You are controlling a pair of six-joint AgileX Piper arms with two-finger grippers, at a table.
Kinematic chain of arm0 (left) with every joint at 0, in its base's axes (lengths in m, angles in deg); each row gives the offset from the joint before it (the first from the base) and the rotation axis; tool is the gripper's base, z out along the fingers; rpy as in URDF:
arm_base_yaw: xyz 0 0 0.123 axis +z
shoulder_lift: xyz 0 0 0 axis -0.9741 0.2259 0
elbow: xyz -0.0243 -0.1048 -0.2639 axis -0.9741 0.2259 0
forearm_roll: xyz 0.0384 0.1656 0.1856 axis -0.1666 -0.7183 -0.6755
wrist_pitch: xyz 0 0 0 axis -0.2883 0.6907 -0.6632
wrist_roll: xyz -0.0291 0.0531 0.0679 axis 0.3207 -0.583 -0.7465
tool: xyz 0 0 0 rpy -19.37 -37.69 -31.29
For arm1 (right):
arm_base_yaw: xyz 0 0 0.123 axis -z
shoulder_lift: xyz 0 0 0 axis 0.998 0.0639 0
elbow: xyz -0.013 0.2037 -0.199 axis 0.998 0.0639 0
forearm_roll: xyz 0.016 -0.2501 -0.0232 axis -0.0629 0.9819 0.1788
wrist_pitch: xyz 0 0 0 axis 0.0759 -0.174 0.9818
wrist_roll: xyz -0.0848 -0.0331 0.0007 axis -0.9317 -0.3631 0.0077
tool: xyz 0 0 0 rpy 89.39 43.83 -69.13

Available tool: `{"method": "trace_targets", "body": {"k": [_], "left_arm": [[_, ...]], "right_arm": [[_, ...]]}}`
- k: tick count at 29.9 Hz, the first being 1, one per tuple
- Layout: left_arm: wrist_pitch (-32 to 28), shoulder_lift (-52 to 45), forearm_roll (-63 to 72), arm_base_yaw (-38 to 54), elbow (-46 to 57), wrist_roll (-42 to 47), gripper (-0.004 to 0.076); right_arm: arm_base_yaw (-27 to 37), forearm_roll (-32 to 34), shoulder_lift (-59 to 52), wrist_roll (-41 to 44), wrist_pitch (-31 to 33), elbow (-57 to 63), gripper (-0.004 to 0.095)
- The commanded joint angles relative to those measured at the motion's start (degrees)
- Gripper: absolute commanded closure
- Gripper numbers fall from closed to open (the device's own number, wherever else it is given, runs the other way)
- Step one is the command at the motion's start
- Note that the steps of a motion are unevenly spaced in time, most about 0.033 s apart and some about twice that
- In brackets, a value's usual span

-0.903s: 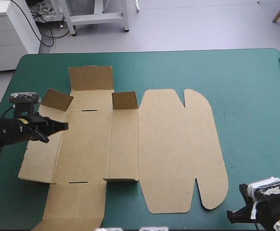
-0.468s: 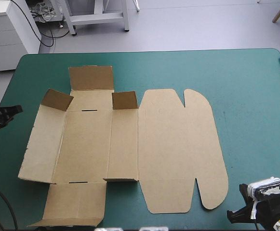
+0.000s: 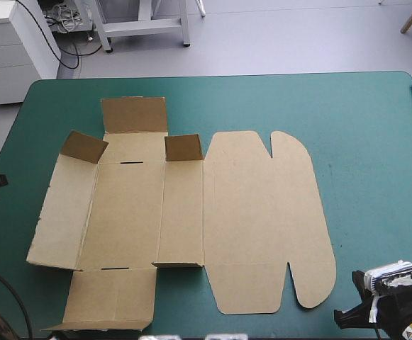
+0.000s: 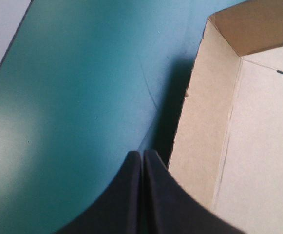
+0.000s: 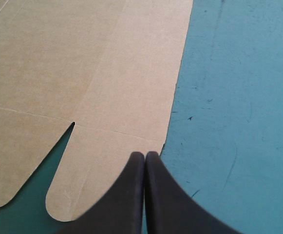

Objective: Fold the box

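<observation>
Box: the brown box (image 3: 191,212) lies opened out on the left and middle of the surface, mostly a flat cut sheet. Its near flap (image 3: 110,297) reaches almost to the near edge.
Raised parts: the left wall (image 3: 60,212) tilts up off the cover. One small tab (image 3: 84,146) stands at its far end, and a second tab (image 3: 184,147) stands at the far end of the inner wall. The far flap (image 3: 135,115) may be lifted a little; I cannot tell how much.
Why so: by my reading, the walls are creased up first so the tabs can turn inward and be tucked. None is tucked yet, so the fold is at an early stage.
Lid: the wide lid (image 3: 262,212), with its rounded ears, lies flat toward the right, out of the way of the wall work.
Left fingers: the left fingers (image 4: 126,195) are closed to one point and hold nothing. They sit to the left of the left wall, apart from the board.
Right fingers: the right fingers (image 5: 131,195) are also closed and empty. They point toward the lid's near right corner, by the notch (image 5: 72,126); that arm sits at the near right corner of the surface.
Surface: the surface (image 3: 362,142) has a flat teal-green cover, lightly scuffed.
Room to work: there is broad bare cover right of the lid and along the far edge. Only a narrow strip lies left of the raised wall, and hardly any in front of the near flap.
</observation>
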Motion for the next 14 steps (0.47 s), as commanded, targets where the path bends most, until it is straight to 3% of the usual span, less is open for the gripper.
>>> {"method": "trace_targets", "body": {"k": [1, 3, 7, 9, 11, 14], "left_arm": [[1.5, -0.8, 2.6, 0.2, -1.9, -3.0, 0.0659], [3.9, -0.5, 2.8, 0.2, -1.9, -4.5, 0.0582], [7.9, 0.4, 4.8, 0.2, -1.9, -4.4, 0.0302], [9.1, 1.0, 5.4, 0.2, -1.9, -3.8, 0.02], [9.1, 1.2, 5.7, 0.2, -1.9, -1.8, 0.0149], [9.1, 1.5, 6.3, 0.2, -1.9, -1.6, 0.0153]], "right_arm": [[-0.2, -0.4, 0.7, -0.1, -3.4, -1.2, 0.0929], [-0.2, -0.4, 0.7, 0.0, -3.4, -1.2, 0.0929], [-0.2, -0.4, 0.7, 0.0, -3.4, -1.2, 0.0929], [-0.2, -0.4, 0.7, 0.0, -3.4, -1.2, 0.0929], [-0.2, -0.4, 0.7, 0.0, -3.4, -1.2, 0.0929], [-0.2, -0.4, 0.7, 0.0, -3.4, -1.2, 0.0929]]}}
